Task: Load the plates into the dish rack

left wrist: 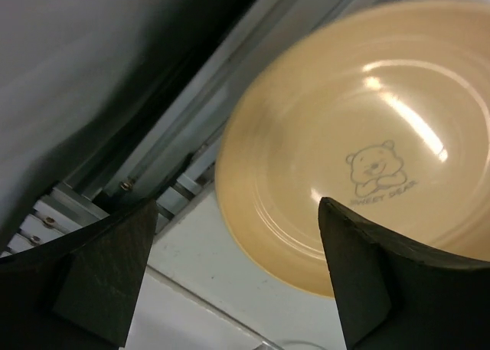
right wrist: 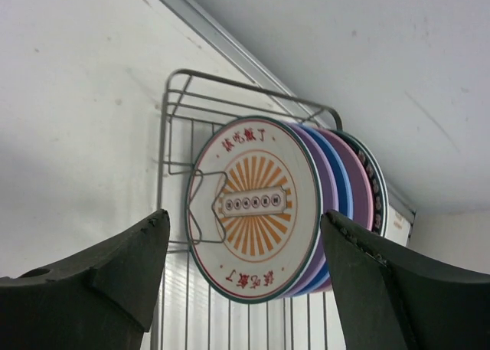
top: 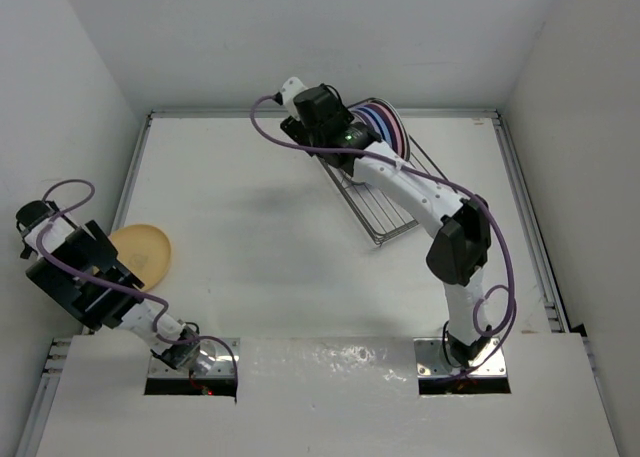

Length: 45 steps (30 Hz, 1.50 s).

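A row of plates (top: 383, 123) is standing on edge, packed together at the far end of the dish rack (top: 385, 215). The orange sunburst plate (right wrist: 253, 208) is facing outward with purple, blue and pink ones behind it, while the yellow-orange plate (top: 147, 253) is lying on the desk (top: 260, 237) by its left edge, well apart from the rack. The right tool (right wrist: 245, 221) is hanging just before the sunburst plate with its fingers apart and gripping nothing, and the left tool (left wrist: 237, 239) is hovering over the yellow-orange plate's rim, fingers likewise spread wide.
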Available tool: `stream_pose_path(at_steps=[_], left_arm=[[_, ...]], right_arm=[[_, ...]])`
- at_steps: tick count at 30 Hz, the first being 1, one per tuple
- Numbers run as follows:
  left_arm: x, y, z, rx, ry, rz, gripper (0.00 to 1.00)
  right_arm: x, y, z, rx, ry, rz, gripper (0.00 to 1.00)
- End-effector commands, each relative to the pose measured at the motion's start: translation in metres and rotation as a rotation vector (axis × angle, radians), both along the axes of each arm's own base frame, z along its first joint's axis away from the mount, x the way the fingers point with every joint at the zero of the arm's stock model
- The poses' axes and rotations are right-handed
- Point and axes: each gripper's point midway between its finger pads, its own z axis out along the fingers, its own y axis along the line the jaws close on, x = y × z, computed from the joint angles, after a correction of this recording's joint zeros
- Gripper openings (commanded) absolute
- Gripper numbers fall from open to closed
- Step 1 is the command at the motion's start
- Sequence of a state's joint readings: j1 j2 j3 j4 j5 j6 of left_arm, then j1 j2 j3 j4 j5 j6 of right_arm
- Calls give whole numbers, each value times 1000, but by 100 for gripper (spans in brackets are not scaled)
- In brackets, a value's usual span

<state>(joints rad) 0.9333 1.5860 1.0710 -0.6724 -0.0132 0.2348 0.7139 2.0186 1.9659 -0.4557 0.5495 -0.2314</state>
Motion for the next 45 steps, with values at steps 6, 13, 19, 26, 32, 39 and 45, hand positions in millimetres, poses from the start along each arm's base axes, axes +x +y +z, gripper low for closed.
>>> stream_pose_path(at_steps=[6, 13, 19, 26, 32, 39, 45], left_arm=[[-11, -4, -21, -2, 47, -16, 81], [-20, -13, -50, -33, 63, -6, 66], [-17, -16, -58, -60, 57, -30, 48], [-10, -21, -63, -109, 33, -61, 0], [27, -37, -36, -180, -138, -153, 0], [107, -72, 45, -93, -368, -422, 0], [163, -122, 107, -93, -543, -681, 0]], right_arm=[[-11, 4, 32, -15, -87, 42, 78], [-18, 5, 44, -45, -114, 62, 79], [-23, 9, 48, -70, -132, 75, 79], [-32, 13, 59, -121, -191, 96, 80], [-34, 19, 61, -113, -193, 111, 80], [-65, 79, 59, 114, -37, 414, 81], [-85, 106, 53, 395, 136, 589, 82]])
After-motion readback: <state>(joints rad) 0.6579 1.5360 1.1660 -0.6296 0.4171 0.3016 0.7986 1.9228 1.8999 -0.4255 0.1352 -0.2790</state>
